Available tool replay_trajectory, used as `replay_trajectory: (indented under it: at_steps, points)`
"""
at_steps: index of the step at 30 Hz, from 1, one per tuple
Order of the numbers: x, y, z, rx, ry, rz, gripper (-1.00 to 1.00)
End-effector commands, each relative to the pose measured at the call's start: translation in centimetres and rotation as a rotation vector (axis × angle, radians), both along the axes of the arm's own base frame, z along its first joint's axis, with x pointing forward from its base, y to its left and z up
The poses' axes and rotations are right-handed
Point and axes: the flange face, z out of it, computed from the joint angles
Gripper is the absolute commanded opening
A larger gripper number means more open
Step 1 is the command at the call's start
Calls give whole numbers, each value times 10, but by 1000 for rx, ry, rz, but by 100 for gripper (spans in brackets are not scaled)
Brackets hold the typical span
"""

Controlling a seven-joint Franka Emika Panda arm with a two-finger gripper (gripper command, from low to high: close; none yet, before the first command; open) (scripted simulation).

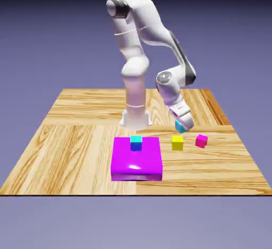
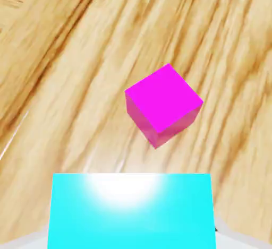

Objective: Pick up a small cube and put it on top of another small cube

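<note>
My gripper (image 1: 182, 125) is shut on the small cyan cube (image 1: 180, 128), holding it a little above the wooden table. In the hand view this cube (image 2: 133, 211) fills the bottom between the fingers and hides most of them. A small magenta cube (image 2: 163, 105) lies on the table ahead of it, apart from it. In the exterior view that magenta cube (image 1: 201, 140) sits in front of the gripper and to the exterior view's right. A small yellow cube (image 1: 177, 143) sits just left of the magenta one.
A large flat magenta block (image 1: 136, 163) lies at the exterior view's left of the small cubes. On it stands a cyan-topped cube with a darker blue front (image 1: 136, 143). The robot's base (image 1: 135, 118) stands behind the block.
</note>
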Motion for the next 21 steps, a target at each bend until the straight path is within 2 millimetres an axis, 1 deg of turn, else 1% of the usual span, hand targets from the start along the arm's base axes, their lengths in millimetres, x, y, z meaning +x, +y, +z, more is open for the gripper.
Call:
replay_trajectory:
  at_steps: [1, 12, 20, 21]
  points:
    - [0, 0, -2, -3, 0, -1, -100]
    - [-1, -3, -24, -53, -16, -7, -100]
    - [2, -9, -35, -103, -53, -11, -100]
    - [2, -9, -35, -103, -53, -11, 100]
